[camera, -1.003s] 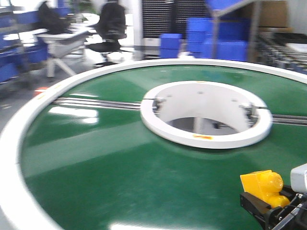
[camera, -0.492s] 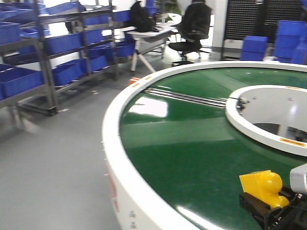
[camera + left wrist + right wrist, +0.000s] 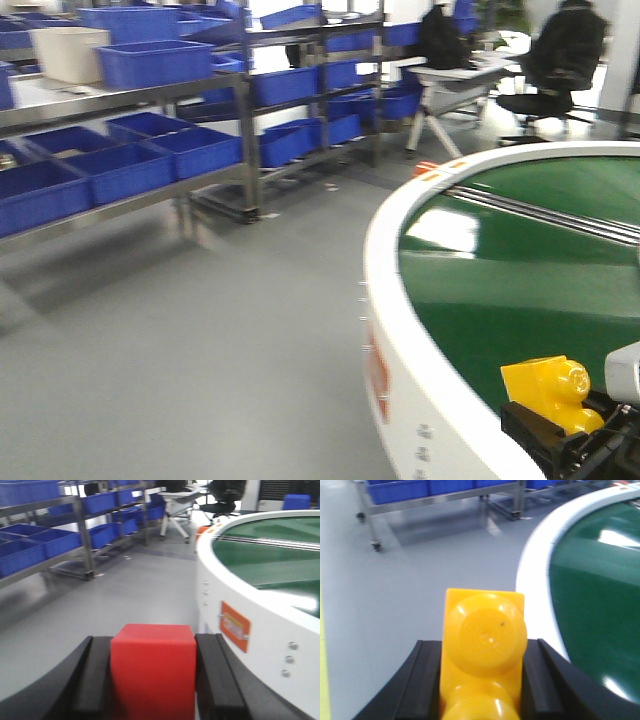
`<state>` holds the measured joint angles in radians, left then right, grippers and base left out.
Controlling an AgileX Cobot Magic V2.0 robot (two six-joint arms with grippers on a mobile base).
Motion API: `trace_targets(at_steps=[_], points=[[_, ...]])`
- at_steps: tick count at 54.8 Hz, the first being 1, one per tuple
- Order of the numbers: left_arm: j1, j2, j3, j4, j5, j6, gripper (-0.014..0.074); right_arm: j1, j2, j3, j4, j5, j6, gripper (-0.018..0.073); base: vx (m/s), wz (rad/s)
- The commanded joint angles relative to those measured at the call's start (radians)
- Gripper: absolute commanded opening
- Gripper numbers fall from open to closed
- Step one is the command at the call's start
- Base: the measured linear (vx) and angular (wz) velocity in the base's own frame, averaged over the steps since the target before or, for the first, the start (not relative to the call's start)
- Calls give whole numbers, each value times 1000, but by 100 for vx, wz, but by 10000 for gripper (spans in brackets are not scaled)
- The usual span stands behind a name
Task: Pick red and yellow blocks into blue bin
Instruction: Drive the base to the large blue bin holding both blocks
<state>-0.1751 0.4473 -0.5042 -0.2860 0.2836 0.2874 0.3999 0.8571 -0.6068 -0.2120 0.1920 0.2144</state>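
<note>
Grey floor (image 3: pixel 200 340) fills the front view, beside a round green table (image 3: pixel 400 300) with a white rim. Closest in, the left gripper (image 3: pixel 152 690) is clamped on the red cube (image 3: pixel 152 660), and the right gripper (image 3: pixel 482 690) pinches the yellow brick (image 3: pixel 484 630), studs sideways (both look held for carrying, off the table). Racks (image 3: pixel 245 130) of blue crates (image 3: pixel 155 62) line the room. I cannot pick out the bin among them.
</note>
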Motion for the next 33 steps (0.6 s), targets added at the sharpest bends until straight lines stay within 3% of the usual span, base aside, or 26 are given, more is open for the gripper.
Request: trace_targets(at_steps=[1,19,33], points=[[-2,2,-28,-15,-87,-1,1,-1,-10,-29,-13,-82,-7,-8,-4,66],[-2,1,-28,-15,-87,-1,1,-1,-10,-29,-13,-71,-7,-8,2,60],[-2,1,-28,-15,-87,-1,2,-1,-10,-29,-13,-71,-7,-8,15,33]])
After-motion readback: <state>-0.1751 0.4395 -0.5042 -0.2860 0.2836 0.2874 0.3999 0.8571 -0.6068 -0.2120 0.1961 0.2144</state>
